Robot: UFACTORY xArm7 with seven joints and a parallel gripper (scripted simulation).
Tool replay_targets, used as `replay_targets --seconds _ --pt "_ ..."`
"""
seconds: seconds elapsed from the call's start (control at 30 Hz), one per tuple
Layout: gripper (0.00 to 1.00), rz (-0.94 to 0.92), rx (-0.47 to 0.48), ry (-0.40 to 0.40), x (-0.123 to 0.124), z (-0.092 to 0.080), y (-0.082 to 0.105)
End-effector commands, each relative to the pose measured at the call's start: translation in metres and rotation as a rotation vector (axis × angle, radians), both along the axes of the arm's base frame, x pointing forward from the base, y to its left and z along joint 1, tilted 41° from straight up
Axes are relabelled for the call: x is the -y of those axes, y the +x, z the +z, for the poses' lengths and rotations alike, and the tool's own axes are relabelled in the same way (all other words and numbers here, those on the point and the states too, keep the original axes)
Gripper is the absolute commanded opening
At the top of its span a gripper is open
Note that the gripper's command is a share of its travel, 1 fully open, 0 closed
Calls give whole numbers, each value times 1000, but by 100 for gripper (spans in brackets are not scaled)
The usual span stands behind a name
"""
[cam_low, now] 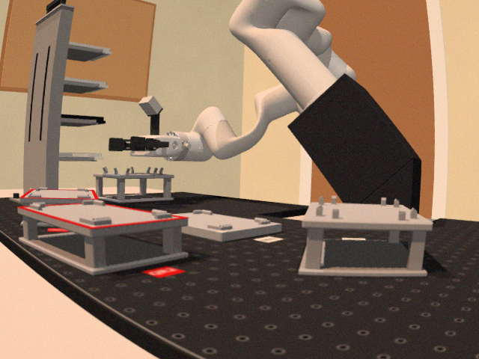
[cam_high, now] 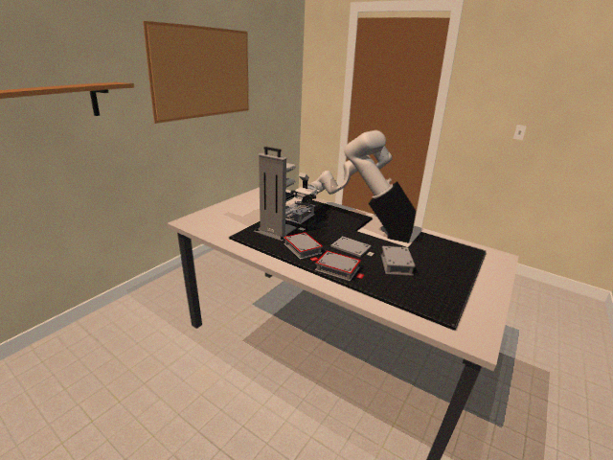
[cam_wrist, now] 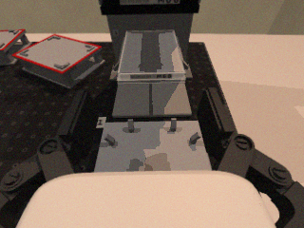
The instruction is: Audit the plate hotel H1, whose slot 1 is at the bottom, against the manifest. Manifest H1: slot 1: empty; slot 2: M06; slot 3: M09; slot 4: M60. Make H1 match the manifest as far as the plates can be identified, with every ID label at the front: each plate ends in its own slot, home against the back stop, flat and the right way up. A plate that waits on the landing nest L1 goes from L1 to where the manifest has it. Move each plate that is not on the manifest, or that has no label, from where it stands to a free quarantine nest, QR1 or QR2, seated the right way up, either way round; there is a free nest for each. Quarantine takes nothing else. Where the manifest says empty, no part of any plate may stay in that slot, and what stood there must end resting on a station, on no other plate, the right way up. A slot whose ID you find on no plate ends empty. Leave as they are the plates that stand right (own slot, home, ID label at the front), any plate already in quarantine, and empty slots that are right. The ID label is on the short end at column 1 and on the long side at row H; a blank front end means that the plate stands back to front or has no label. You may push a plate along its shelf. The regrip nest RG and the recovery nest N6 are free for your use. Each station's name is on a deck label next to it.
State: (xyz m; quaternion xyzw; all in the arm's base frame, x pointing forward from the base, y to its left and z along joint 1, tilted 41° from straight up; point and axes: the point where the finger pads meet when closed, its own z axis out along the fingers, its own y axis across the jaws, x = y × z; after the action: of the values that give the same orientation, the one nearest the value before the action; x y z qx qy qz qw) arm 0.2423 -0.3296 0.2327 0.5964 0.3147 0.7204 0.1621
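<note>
The plate hotel H1 point(cam_high: 271, 195) point(cam_low: 41, 100) stands at the mat's left end. A black plate point(cam_low: 83, 117) point(cam_wrist: 149, 7) lies in slot 2; its front label is cut off at the top edge of the wrist view. A clear plate point(cam_wrist: 151, 54) point(cam_low: 78, 156) lies in slot 1 with a label strip on its front end, too blurred to read. My gripper point(cam_low: 112, 143) point(cam_wrist: 146, 102) point(cam_high: 301, 190) is open and empty. It points level at the hotel front, between slot 1 and slot 2 in height, above the empty landing nest point(cam_low: 133, 176) point(cam_wrist: 152, 147).
Two red-edged quarantine nests point(cam_low: 100, 220) point(cam_low: 58, 193) point(cam_high: 338, 262) point(cam_high: 303, 242) stand empty at the mat's front left. A flat grey nest point(cam_low: 228, 223) point(cam_high: 351, 244) lies mid-mat. A raised grey nest point(cam_low: 365, 221) point(cam_high: 397, 258) stands to the right. The arm's black base point(cam_low: 348, 143) is behind.
</note>
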Motion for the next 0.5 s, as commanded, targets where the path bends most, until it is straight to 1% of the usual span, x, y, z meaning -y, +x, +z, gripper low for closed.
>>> replay_targets --seconds 0.0,0.27,0.47 --pt "100 1 0 -2 1 0 -5" --pt "100 1 0 -2 3 0 -12" --pt "100 1 0 -2 -7 12 -15"
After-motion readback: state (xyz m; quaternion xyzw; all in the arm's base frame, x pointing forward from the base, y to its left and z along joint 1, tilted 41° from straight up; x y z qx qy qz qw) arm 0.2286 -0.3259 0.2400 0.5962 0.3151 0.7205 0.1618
